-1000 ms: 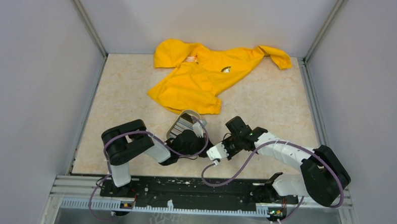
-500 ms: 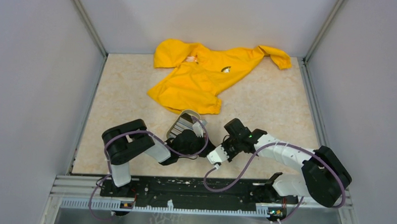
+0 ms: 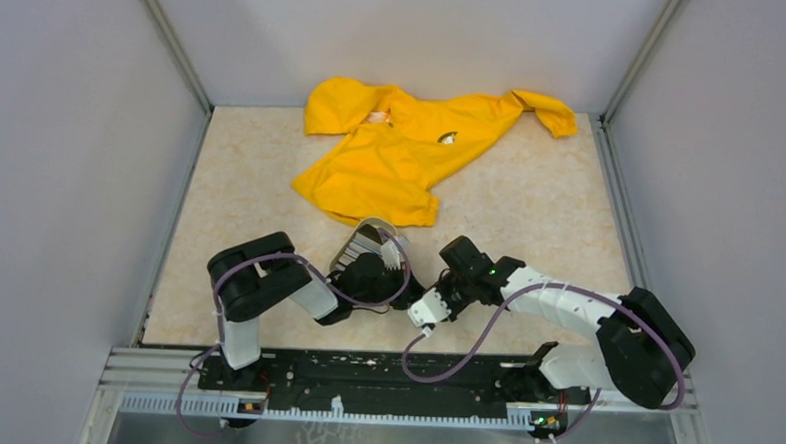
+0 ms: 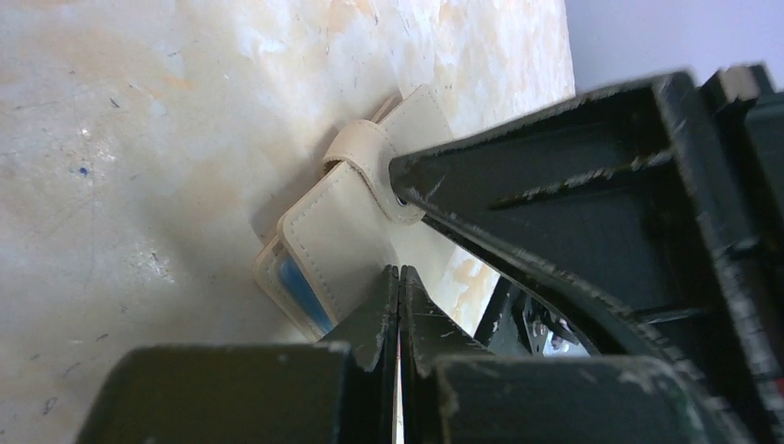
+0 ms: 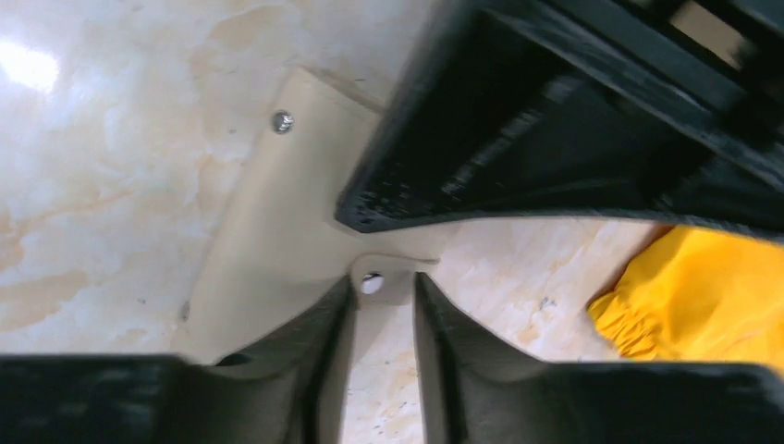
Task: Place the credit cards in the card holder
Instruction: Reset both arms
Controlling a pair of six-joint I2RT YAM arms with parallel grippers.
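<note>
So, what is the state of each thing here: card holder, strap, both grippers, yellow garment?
card holder: unsnapped, blue showing at its edge.
strap: loose, snap undone.
left gripper: shut, at the card holder's edge.
right gripper: jaws apart around the strap tab; grip unclear.
yellow garment: crumpled, away from both arms.

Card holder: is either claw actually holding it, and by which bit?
The right gripper has its jaws apart around the card holder's snap strap; the left gripper looks closed on its near edge.
</note>
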